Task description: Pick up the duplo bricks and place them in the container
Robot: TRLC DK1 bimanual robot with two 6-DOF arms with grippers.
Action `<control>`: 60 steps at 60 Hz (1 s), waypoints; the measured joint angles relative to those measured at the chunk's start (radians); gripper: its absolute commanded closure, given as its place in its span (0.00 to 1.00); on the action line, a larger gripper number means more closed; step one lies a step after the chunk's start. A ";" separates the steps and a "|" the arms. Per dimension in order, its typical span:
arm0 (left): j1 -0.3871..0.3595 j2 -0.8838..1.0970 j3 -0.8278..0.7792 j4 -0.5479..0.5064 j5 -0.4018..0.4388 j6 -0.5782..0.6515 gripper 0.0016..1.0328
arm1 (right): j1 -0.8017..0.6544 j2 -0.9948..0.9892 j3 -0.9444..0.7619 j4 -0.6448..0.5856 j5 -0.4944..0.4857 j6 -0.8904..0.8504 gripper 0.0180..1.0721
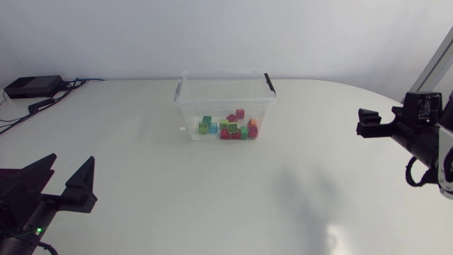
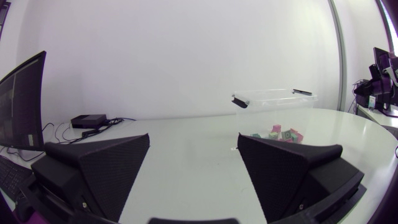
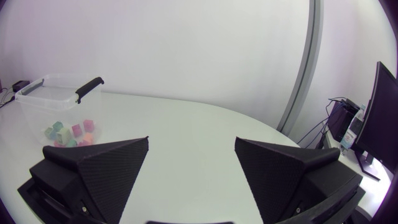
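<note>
While both grippers (image 2: 193, 138) (image 3: 191, 139) gape, bricks (image 1: 230, 128) sit — inside container (image 1: 187, 106).

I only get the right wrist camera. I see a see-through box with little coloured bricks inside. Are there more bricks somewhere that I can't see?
Observer: From above, every one of the duplo bricks I can see lies inside the container, bunched toward its near wall.
Operator: Where's my other arm?
Observer: The left gripper is at the near left corner of the table, open and holding nothing.
Operator: And where am I?
Observer: Your right gripper is at the table's right side, well apart from the container.
</note>
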 measured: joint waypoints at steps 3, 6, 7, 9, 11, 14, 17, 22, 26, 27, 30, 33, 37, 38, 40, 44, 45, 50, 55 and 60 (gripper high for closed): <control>0.000 0.000 0.000 0.000 0.000 0.000 0.04 | -0.016 -0.041 -0.044 0.010 0.000 -0.005 0.05; 0.000 0.000 0.000 0.000 0.000 0.000 0.04 | -0.024 -0.084 -0.085 0.019 -0.002 -0.009 0.05; 0.000 0.000 0.000 0.000 0.000 0.000 0.04 | -0.025 -0.093 -0.092 0.020 -0.001 -0.011 0.05; 0.000 0.000 0.000 0.000 0.000 0.000 0.04 | -0.027 -0.129 -0.121 0.022 -0.003 -0.018 0.05; 0.000 0.000 0.000 0.000 0.000 0.000 0.04 | -0.029 -0.159 -0.143 0.026 -0.003 -0.019 0.05; 0.000 0.000 0.000 0.000 0.000 0.000 0.04 | -0.031 -0.217 -0.183 0.027 -0.003 -0.023 0.05; 0.000 0.000 0.000 0.000 0.000 0.000 0.04 | -0.031 -0.287 -0.227 0.028 -0.004 -0.026 0.05; 0.000 0.000 0.000 0.000 0.000 0.000 0.04 | -0.031 -0.372 -0.271 0.027 -0.003 -0.026 0.05; 0.000 0.000 0.000 0.000 0.000 0.000 0.04 | -0.031 -0.505 -0.315 -0.018 -0.012 -0.026 0.05; 0.000 0.000 0.000 0.000 0.000 0.000 0.04 | -0.031 -0.527 -0.320 -0.028 -0.013 -0.026 0.05; 0.000 0.000 0.000 0.000 0.000 0.000 0.04 | -0.030 -0.605 -0.336 -0.059 -0.015 -0.026 0.05; 0.000 0.000 0.000 0.000 0.000 0.000 0.04 | -0.023 -0.661 -0.345 -0.084 -0.013 -0.026 0.05; 0.000 0.000 0.000 0.000 0.000 0.000 0.04 | -0.006 -0.703 -0.353 -0.113 -0.007 -0.024 0.10; 0.000 0.000 0.000 0.000 0.000 0.000 0.04 | 0.002 -0.718 -0.359 -0.128 -0.002 -0.022 0.10; 0.000 0.000 0.000 0.000 0.000 0.000 0.04 | 0.011 -0.737 -0.364 -0.142 0.002 -0.018 0.10; 0.000 0.000 0.000 0.000 0.000 -0.001 0.04 | 0.034 -0.780 -0.377 -0.178 0.010 -0.003 0.10; 0.000 0.000 0.000 0.000 0.000 -0.001 0.04 | 0.038 -0.788 -0.379 -0.185 0.012 -0.003 0.10; 0.002 0.000 0.000 0.000 0.001 -0.012 0.04 | 0.065 -0.842 -0.386 -0.223 0.028 0.014 0.06; 0.004 0.000 0.000 0.000 0.001 -0.019 0.04 | 0.093 -0.898 -0.393 -0.264 0.039 0.036 0.06; 0.006 0.000 0.000 0.000 0.001 -0.025 0.04 | 0.129 -0.966 -0.414 -0.316 0.060 0.065 0.06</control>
